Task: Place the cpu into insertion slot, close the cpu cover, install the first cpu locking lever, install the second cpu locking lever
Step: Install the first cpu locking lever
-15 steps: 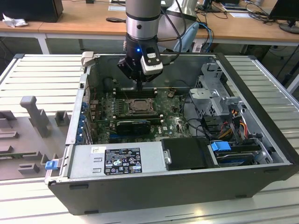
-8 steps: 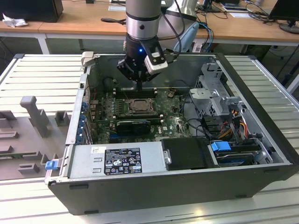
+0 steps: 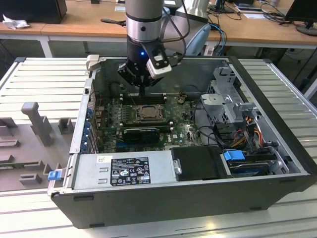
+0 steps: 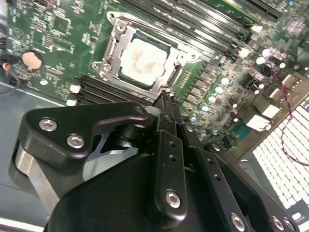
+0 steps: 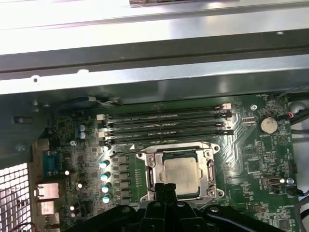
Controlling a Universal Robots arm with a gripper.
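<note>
The cpu (image 4: 143, 58) (image 5: 181, 172), a pale silver-beige square, lies flat in the insertion slot (image 3: 148, 113) on the green board. The cpu cover (image 5: 176, 152), a thin silver frame, lies down around it, with the chip showing through its window. My gripper (image 3: 142, 91) hangs inside the open computer case, just above the socket's edge on the memory-slot side. In both wrist views the black fingertips (image 4: 164, 99) (image 5: 165, 186) are pressed together with nothing between them, right at the socket's rim. I cannot tell how the locking levers stand.
Long black memory slots (image 5: 164, 125) run beside the socket. A long black card (image 3: 141, 133) sits in front of it, and the power supply (image 3: 124, 171) fills the case's front. A drive cage (image 3: 228, 99) and cables (image 3: 247, 131) stand at the exterior view's right.
</note>
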